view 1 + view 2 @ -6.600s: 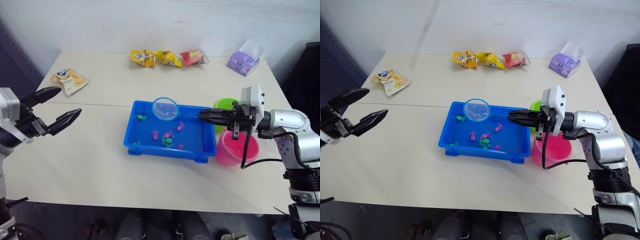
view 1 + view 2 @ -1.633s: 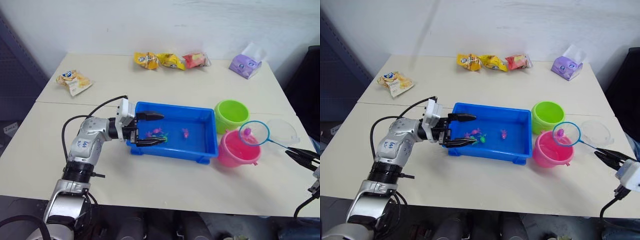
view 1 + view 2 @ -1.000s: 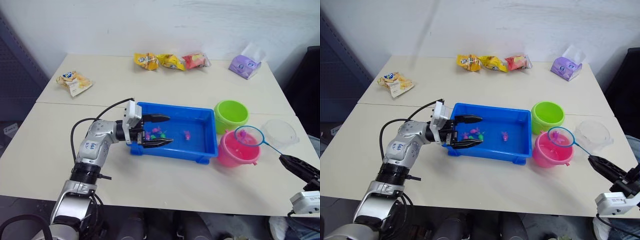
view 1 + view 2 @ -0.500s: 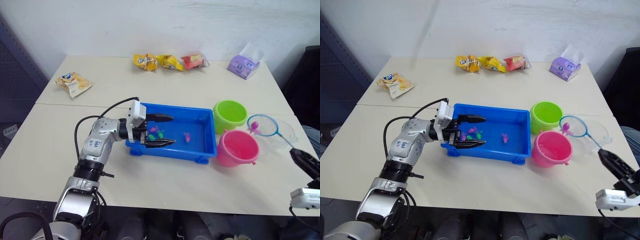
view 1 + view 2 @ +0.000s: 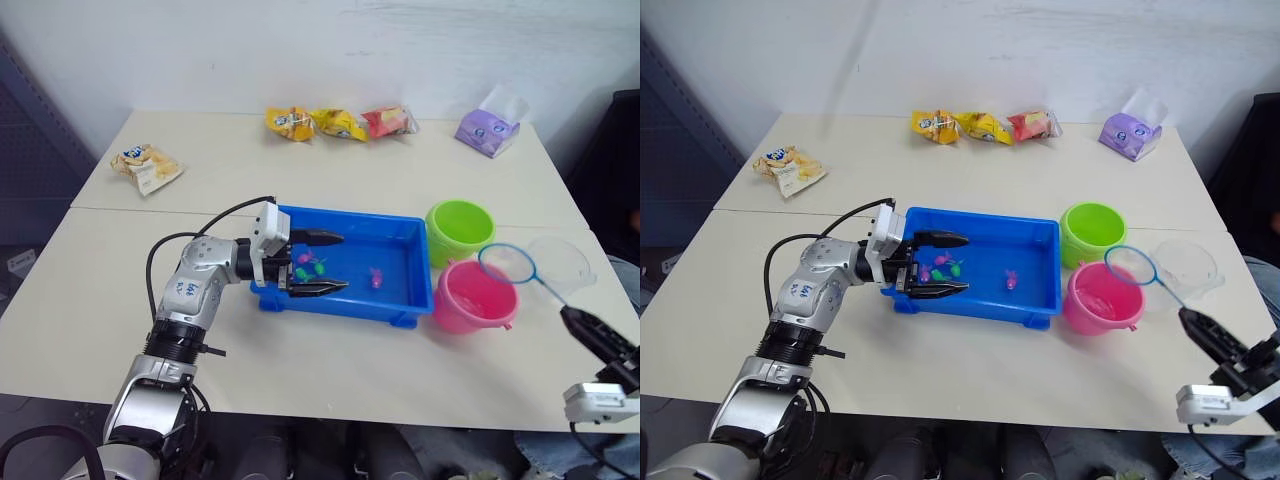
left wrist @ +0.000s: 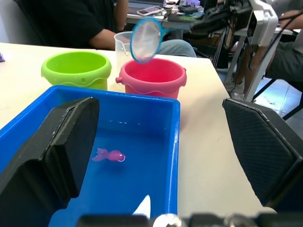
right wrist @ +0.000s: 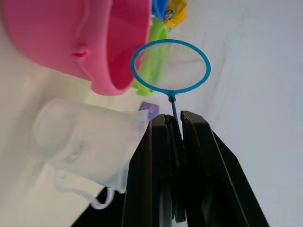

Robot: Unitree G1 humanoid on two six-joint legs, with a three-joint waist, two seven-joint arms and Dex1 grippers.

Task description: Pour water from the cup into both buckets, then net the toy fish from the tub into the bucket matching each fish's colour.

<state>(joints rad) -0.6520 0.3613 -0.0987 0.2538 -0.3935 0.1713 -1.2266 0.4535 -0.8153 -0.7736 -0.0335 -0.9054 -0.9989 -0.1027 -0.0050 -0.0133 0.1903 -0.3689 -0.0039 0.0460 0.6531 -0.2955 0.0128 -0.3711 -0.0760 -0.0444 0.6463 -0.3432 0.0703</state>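
The blue tub (image 5: pixel 345 306) lies mid-table. One pink toy fish (image 5: pixel 377 278) sits near its middle, and several pink and green fish (image 5: pixel 306 266) cluster at its left end. My left gripper (image 5: pixel 336 263) is open over that left end, one finger on each side of the cluster. The green bucket (image 5: pixel 460 228) and pink bucket (image 5: pixel 475 298) stand to the right of the tub, with the clear cup (image 5: pixel 562 265) beyond them. My right gripper (image 7: pixel 173 118) is shut on the net's handle. The net's blue hoop (image 5: pixel 507 262) hangs over the pink bucket's right rim with nothing in it.
Several snack packets (image 5: pixel 340 121) and a purple packet (image 5: pixel 488 127) lie along the table's far edge. Another packet (image 5: pixel 147 165) lies at the far left. A seated person (image 6: pixel 71 23) is past the table's right end. The right arm is beyond the table's right edge.
The net swung from above the cup back over the pink bucket, and the pink fish it carried is no longer in it. The left gripper stayed at the tub.
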